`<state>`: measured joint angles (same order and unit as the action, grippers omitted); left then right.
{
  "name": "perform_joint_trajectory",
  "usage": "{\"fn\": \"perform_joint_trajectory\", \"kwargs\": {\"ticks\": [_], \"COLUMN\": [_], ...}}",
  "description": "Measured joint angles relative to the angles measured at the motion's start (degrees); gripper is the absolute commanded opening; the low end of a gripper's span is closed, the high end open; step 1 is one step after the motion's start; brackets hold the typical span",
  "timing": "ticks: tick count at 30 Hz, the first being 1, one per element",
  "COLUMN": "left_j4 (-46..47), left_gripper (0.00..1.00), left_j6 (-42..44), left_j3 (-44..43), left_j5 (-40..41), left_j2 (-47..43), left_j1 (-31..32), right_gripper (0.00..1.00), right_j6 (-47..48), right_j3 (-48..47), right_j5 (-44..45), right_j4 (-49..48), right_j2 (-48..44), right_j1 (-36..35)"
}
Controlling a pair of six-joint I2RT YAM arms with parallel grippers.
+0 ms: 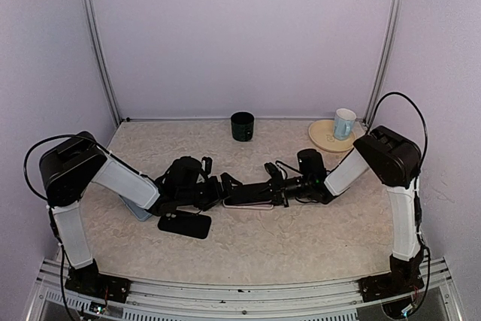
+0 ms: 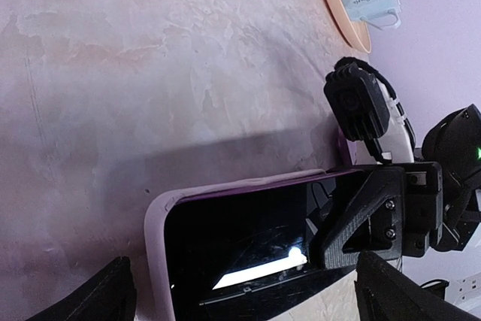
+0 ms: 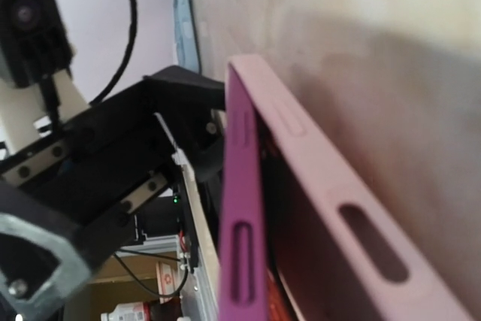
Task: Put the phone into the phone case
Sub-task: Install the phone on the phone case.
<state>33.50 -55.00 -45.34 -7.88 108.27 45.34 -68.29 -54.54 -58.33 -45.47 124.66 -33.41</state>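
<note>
The phone, its black screen up, is only partly in the pale pink phone case on the table's middle. My left gripper is open, its fingers wide apart on either side of the phone's left end; in the top view it meets that end. My right gripper grips the phone's right end; one of its fingers lies over the screen. The right wrist view shows the case's side walls very close; my own fingers are hidden there.
A flat black item lies near the front left, and a light-blue item sits under the left arm. A black cup stands at the back. A plate with a light-blue mug is back right.
</note>
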Motion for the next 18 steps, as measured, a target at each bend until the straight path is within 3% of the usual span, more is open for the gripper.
{"fn": "perform_joint_trajectory", "kwargs": {"ticks": [8, 18], "left_j4": [1.1, 8.6], "left_gripper": [0.98, 0.87], "left_j6": [0.0, -0.7], "left_j3": [0.0, 0.5], "left_j5": [-1.7, -7.9], "left_j2": [0.0, 1.4], "left_j1": [0.0, -0.5], "right_gripper": [0.00, 0.00], "right_j6": [1.1, 1.2], "right_j3": [0.1, 1.9], "right_j5": [-0.2, -1.4], "right_j4": [-0.8, -5.3], "right_j2": [-1.5, -2.1], "right_j1": [0.0, 0.1]}}
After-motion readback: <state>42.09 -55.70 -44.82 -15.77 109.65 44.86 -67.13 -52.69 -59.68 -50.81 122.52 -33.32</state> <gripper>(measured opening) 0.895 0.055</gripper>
